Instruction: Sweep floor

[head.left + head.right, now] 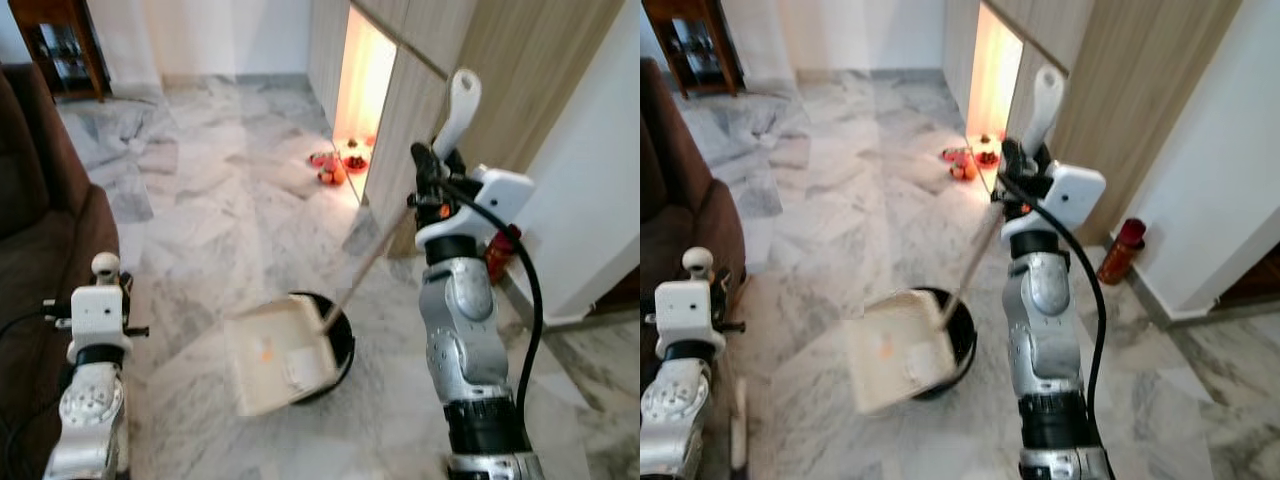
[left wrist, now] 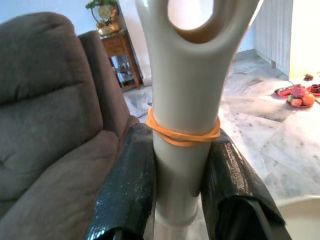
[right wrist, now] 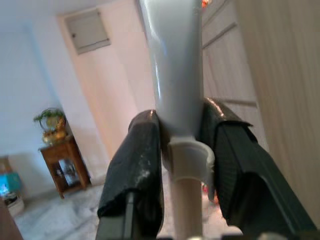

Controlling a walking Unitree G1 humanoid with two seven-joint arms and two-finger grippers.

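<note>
Both grippers clamped on handles: right gripper on dustpan handle, left gripper on broom handle. Dustpan held tilted over black bin, off the marble floor. Risk: debris sweeps under its lip.

I see a grey-veined marble floor under a white dustpan, a red plate of fruit and a red bottle.
</note>
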